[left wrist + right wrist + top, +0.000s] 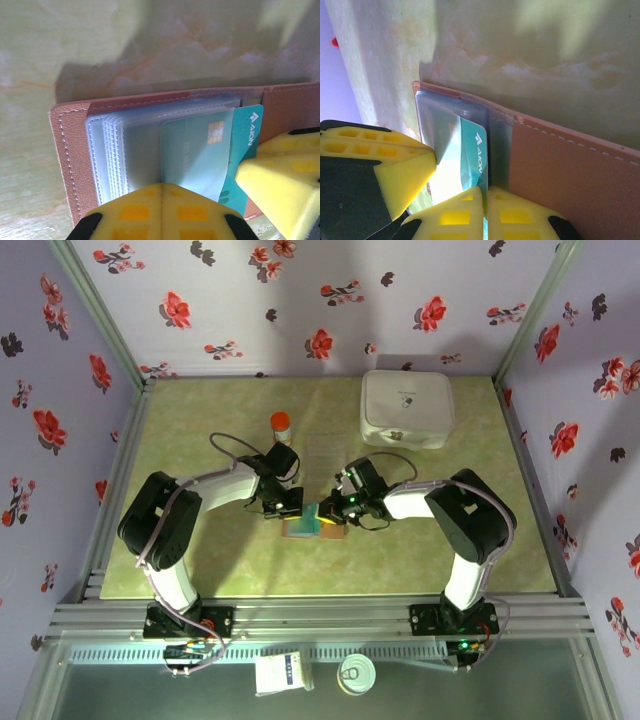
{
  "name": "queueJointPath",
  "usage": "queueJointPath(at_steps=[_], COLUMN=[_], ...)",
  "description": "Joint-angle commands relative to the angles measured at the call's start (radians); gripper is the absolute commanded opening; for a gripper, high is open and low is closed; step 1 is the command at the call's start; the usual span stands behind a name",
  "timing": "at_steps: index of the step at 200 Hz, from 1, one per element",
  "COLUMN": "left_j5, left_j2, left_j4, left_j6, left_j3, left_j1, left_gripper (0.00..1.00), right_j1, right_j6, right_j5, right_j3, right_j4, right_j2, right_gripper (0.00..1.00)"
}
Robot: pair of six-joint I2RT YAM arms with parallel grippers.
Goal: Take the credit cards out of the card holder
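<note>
Lying open on the green marbled table (230, 560), the flat brown leather card holder (312, 528) with clear plastic sleeves sits between the two arms in the top view. The left gripper (283, 508) and the right gripper (336, 506) are side by side near its middle. A white rounded zip case (407, 408) stands well apart at the far side.

From the left wrist, the left gripper's yellow pads (135, 215) are pressed together with no gap, tips at the near edge of the sleeve stack. Whether they pinch a sleeve or only bear on it cannot be told. A teal chip card (195, 155) lies partly inside the front sleeve. Its darker uncovered end (248, 132) with a white logo pokes out.

From the right wrist, the right gripper's pads (520, 215) are clamped on the teal card's near edge, a teal sliver showing in the seam. The card's far part lies under the clear sleeve.
</note>
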Motion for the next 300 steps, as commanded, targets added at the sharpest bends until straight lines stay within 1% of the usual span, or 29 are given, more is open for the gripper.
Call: queueJointPath(at_steps=[1, 24, 53, 88, 119, 136, 163, 173, 204, 220, 233, 250, 266, 300], left_j5=[-0.026, -0.024, -0.016, -0.026, -0.041, -0.057, -0.088, -0.091, -0.108, -0.113, -0.116, -0.116, -0.116, -0.112], left_j2=[0.001, -0.005, -0.026, -0.061, -0.108, -0.139, -0.185, -0.198, -0.231, -0.246, -0.261, -0.278, -0.284, -0.294], left_j4=[-0.03, -0.028, -0.018, -0.005, -0.006, -0.013, -0.019, -0.017, -0.028, -0.031, -0.03, -0.021, -0.02, -0.015], left_j6=[0.006, 0.0, -0.012, -0.026, -0.042, -0.046, -0.051, -0.05, -0.043, -0.041, -0.043, -0.046, -0.047, -0.047], left_j3=[-0.013, -0.014, -0.019, -0.014, -0.018, -0.03, -0.065, -0.082, -0.128, -0.147, -0.169, -0.191, -0.203, -0.22], left_j1=[-0.005, -0.005, -0.005, -0.002, 0.003, 0.008, 0.026, 0.038, 0.07, 0.079, 0.084, 0.092, 0.097, 0.104], left_gripper=[0.0, 0.0, 0.0, 0.01, 0.06, 0.09, 0.1, 0.11, 0.11, 0.11, 0.11, 0.11, 0.11, 0.11], right_j1=[-0.013, -0.024, -0.039, -0.041, -0.041, -0.042, -0.043, -0.047, -0.049, -0.05, -0.05, -0.05, -0.058, -0.069], right_j6=[-0.032, -0.082, -0.167, -0.313, -0.515, -0.657, -0.905, -0.995, -1.366, -1.477, -1.574, -1.659, -1.707, -1.792], right_j5=[0.035, 0.059, 0.102, 0.164, 0.246, 0.294, 0.359, 0.385, 0.444, 0.505, 0.511, 0.523, 0.511, 0.45], right_j3=[-0.019, -0.018, 0.009, 0.109, 0.236, 0.309, 0.428, 0.489, 0.656, 0.744, 0.835, 0.963, 1.089, 1.341], right_j4=[-0.071, -0.149, -0.294, -0.479, -0.653, -0.735, -0.839, -0.885, -1.007, -1.054, -1.126, -1.212, -1.29, -1.445], right_j2=[-0.032, -0.084, -0.151, -0.213, -0.226, -0.227, -0.218, -0.199, -0.125, -0.066, 0.003, 0.097, 0.196, 0.377], right_gripper=[0.08, 0.06, 0.06, 0.03, 0.0, 0.0, 0.0, 0.0, 0.0, 0.0, 0.0, 0.0, 0.0, 0.0])
